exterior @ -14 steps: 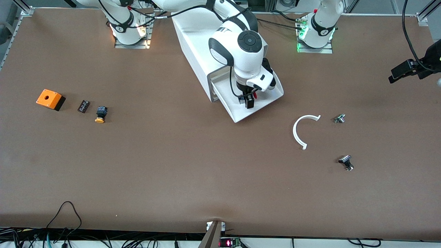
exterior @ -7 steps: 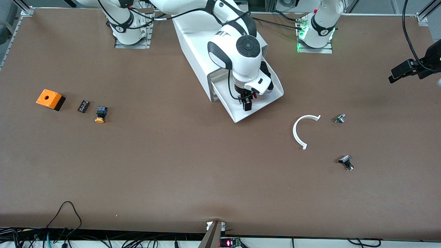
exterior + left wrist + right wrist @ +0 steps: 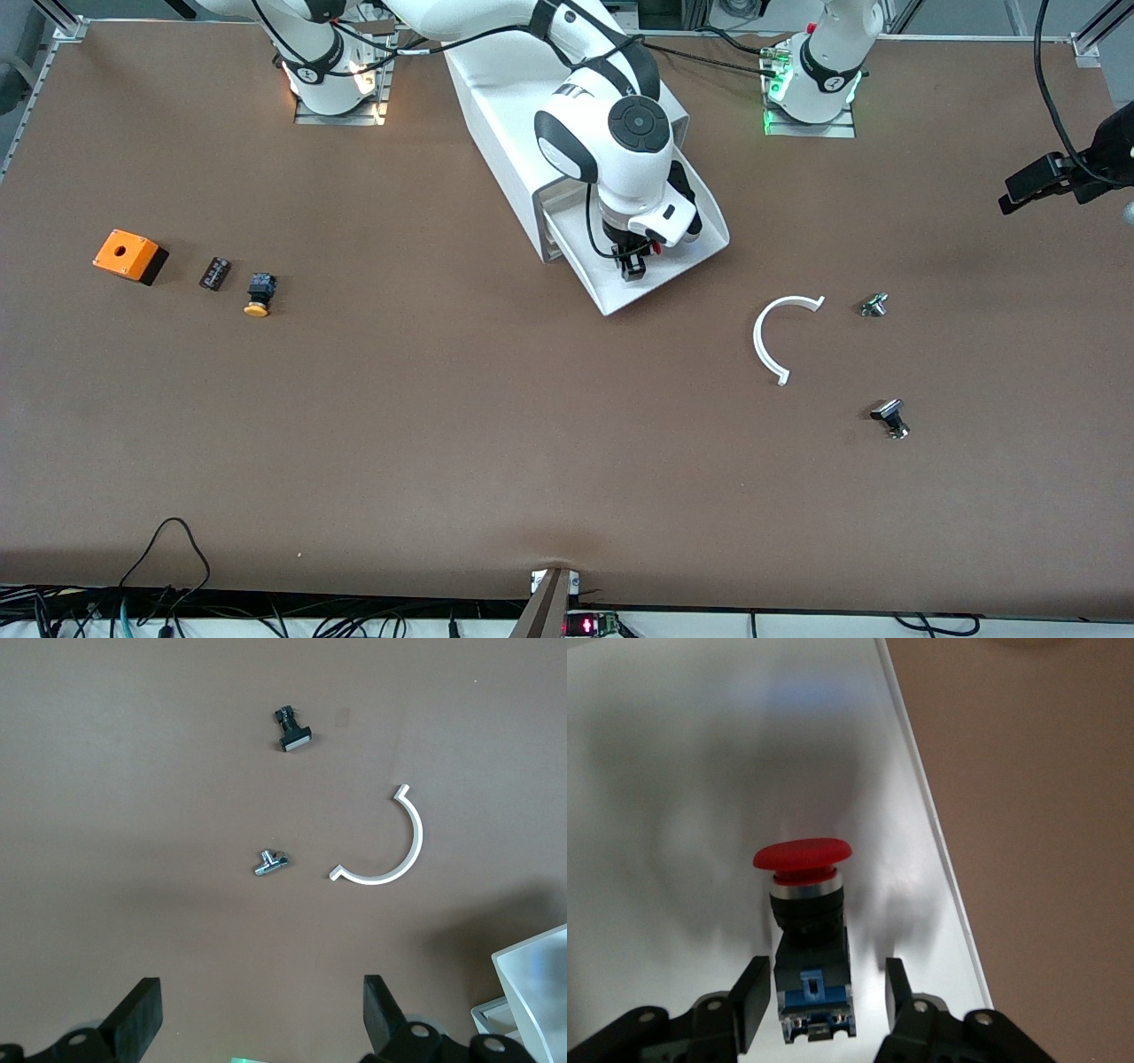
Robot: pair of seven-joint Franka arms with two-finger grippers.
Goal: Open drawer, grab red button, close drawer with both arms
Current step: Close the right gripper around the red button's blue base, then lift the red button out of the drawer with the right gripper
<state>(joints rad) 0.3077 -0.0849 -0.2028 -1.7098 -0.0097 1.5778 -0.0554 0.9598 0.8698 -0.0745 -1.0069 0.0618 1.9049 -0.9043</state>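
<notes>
A robotics lab, plainly: two white arms [image 3: 611, 133] bolted to metal base plates [image 3: 341, 111] on a wide brown surface [image 3: 443, 425], aluminium framing [image 3: 53, 18] at the corners, loose cables [image 3: 168, 540] along the edge, and small electrical parts [image 3: 890, 416] laid out.

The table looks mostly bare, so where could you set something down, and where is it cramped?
Bare table spreads between the yellow button and the white arc. It is crowded in the open drawer, where the right gripper straddles the red button. The left gripper waits open above the arc's end.
</notes>
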